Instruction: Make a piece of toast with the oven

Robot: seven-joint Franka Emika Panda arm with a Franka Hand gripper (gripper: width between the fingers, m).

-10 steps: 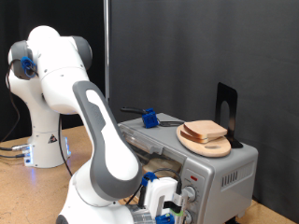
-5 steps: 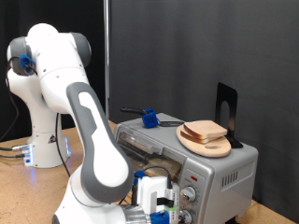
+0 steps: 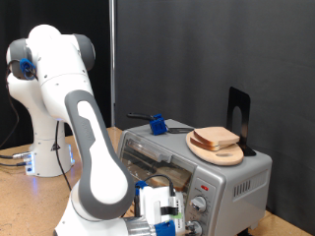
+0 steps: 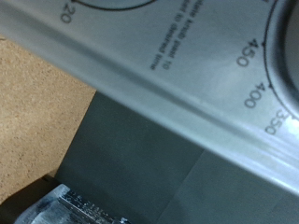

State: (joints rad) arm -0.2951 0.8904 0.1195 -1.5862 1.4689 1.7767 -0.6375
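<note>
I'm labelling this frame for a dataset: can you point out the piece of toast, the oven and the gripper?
piece of toast [image 3: 218, 137], exterior view, on the slice's pale top face.
oven [image 3: 239, 183], exterior view, on its silver side wall.
gripper [image 3: 167, 208], exterior view, on the white hand body by the oven's knob panel.

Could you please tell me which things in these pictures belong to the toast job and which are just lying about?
Part of the job:
- piece of toast, on the round wooden plate
- oven, the plate standing on top of it
- gripper, low in front of the oven

Just lying about:
- blue-handled tool on the oven
- black stand
</note>
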